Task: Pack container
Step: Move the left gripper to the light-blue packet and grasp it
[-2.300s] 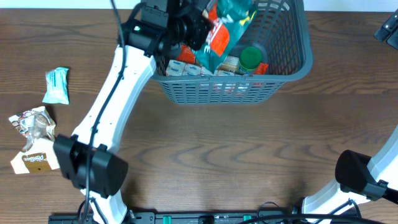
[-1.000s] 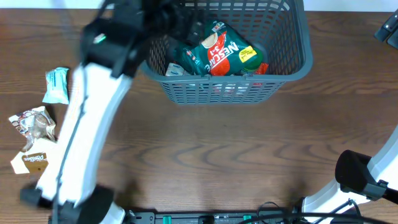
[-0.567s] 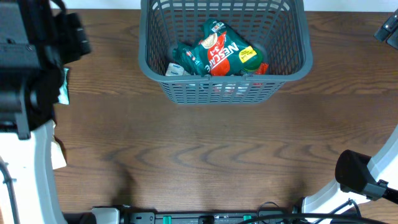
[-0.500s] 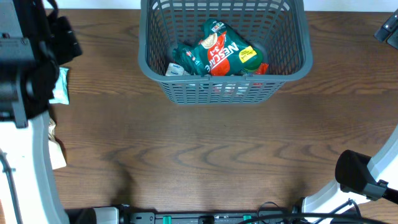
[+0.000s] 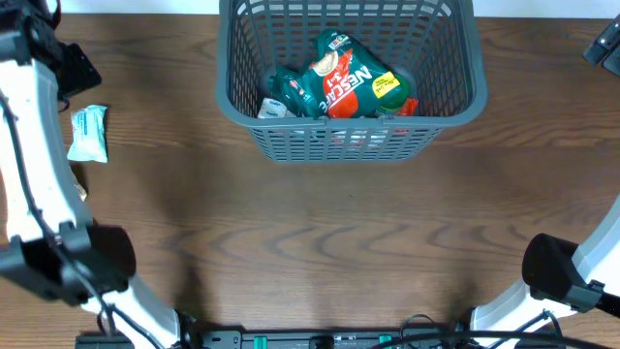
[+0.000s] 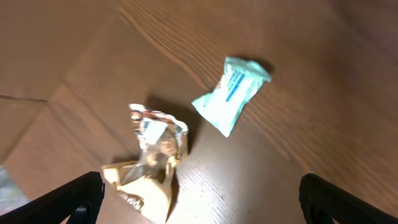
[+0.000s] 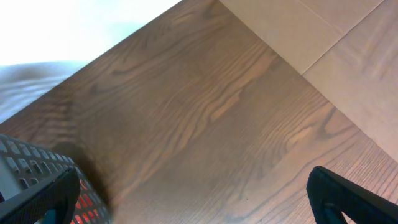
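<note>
The container (image 5: 349,136), a dark grey lattice basket, stands at the back middle of the table. Inside it lies a green and red coffee packet (image 5: 341,82) on top of smaller packets. In the left wrist view my left gripper (image 6: 205,211) hangs open and empty above the table's left side. Below it lie a teal packet (image 6: 231,95) and a crumpled beige packet (image 6: 152,163). From overhead the teal packet (image 5: 87,133) shows, and the beige one is mostly hidden behind my left arm. My right gripper (image 7: 199,211) is open and empty, high at the right of the basket, whose corner (image 7: 12,165) shows.
The white left arm (image 5: 39,174) runs along the table's left edge, its base at the front left. The right arm's base (image 5: 562,276) sits at the front right. Bare wooden tabletop (image 5: 329,233) lies in front of the basket.
My left arm has swung from over the basket to the far left, above the two loose packets. The green coffee packet now lies in the basket. The right arm has not moved.
</note>
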